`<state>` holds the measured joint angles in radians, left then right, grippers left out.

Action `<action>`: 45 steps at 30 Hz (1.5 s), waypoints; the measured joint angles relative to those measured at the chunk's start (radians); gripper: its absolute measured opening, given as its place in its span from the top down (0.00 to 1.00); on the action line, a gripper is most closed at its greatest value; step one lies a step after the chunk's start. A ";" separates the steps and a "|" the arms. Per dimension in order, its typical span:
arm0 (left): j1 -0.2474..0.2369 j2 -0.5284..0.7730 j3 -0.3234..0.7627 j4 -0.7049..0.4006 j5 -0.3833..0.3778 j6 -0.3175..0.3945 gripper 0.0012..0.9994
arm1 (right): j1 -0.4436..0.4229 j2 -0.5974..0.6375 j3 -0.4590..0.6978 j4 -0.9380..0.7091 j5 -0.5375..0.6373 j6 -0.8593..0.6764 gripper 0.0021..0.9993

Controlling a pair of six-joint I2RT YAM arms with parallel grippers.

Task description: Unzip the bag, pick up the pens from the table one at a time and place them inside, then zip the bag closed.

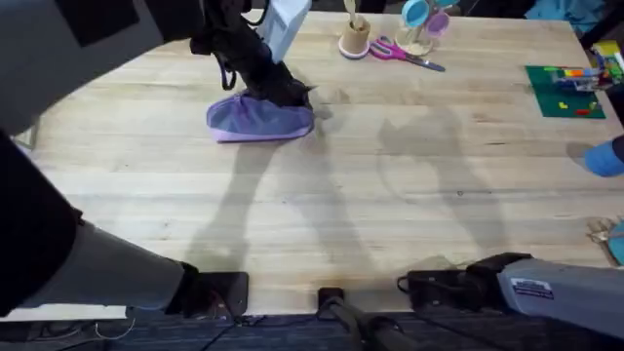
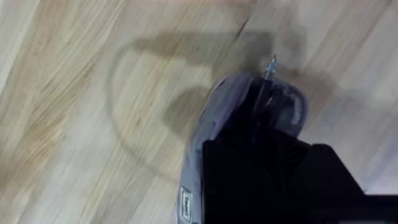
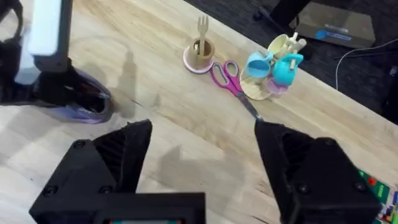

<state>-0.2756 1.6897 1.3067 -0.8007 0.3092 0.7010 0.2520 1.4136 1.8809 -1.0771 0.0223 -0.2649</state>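
The bag (image 1: 258, 119) lies on the table (image 1: 390, 205) at about eleven o'clock from the table's middle, with the left gripper (image 1: 288, 93) pressed down onto its right-hand end. From the left wrist, the dark fingers sit right over the pouch mouth and a thin pen (image 2: 267, 81) pokes up out of it (tip showing, the rest buried). That gripper is clenched. The right gripper (image 3: 202, 149) hangs released, well apart, near five o'clock, its jaws wide.

Judging by this, a pen is going in. Best to push it along the bag's length, let go only once it lies flat, then lift straight up so the fabric isn't dragged.
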 joint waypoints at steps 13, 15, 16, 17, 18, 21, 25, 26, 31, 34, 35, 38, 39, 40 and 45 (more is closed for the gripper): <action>-0.006 0.000 0.002 -0.045 -0.142 0.004 0.96 | 0.000 0.000 0.000 0.001 0.000 0.000 0.00; -0.007 -0.002 0.002 -0.045 -0.154 0.004 0.96 | 0.000 0.000 0.000 0.001 0.000 0.000 0.00; -0.007 -0.003 0.002 -0.046 -0.161 0.004 0.96 | 0.000 0.000 0.000 0.001 0.000 0.000 0.00; -0.007 -0.009 0.003 -0.046 -0.171 0.004 0.96 | 0.000 0.000 0.000 0.001 0.000 0.000 0.00; -0.007 -0.014 0.003 -0.047 -0.178 0.004 0.96 | 0.000 0.000 0.000 0.001 0.000 0.000 0.00; -0.007 -0.042 0.003 -0.055 -0.200 0.010 0.83 | 0.000 0.000 0.000 0.002 0.000 0.000 0.00; -0.006 -0.082 0.003 -0.056 -0.226 0.011 0.24 | 0.000 0.000 0.000 0.002 0.000 0.000 0.00; -0.006 -0.093 0.003 -0.056 -0.229 0.010 0.09 | 0.000 0.000 0.000 0.002 0.000 0.000 0.00; -0.002 -0.132 0.003 -0.058 -0.244 0.011 0.01 | 0.000 0.000 0.000 0.002 0.000 0.000 0.00; -0.002 -0.144 0.003 -0.069 -0.247 0.011 0.01 | 0.000 0.000 0.000 0.002 0.000 0.000 0.00; -0.002 -0.149 0.003 -0.073 -0.248 0.011 0.01 | 0.000 0.000 0.000 0.002 0.000 0.000 0.00; -0.002 -0.168 0.003 -0.082 -0.247 0.011 0.01 | 0.000 0.000 0.000 0.002 0.000 0.000 0.00; -0.002 -0.178 0.003 -0.087 -0.246 0.011 0.01 | 0.000 0.000 0.000 0.002 0.000 0.000 0.00; -0.002 -0.189 0.003 -0.094 -0.245 0.011 0.01 | 0.000 0.000 0.000 0.002 0.000 0.000 0.00; 0.017 -0.266 0.003 -0.131 -0.197 0.016 0.01 | 0.007 0.000 0.000 0.002 -0.009 0.000 0.00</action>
<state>-0.2591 1.4235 1.3102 -0.9322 0.1120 0.7170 0.2592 1.4136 1.8809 -1.0756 0.0133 -0.2649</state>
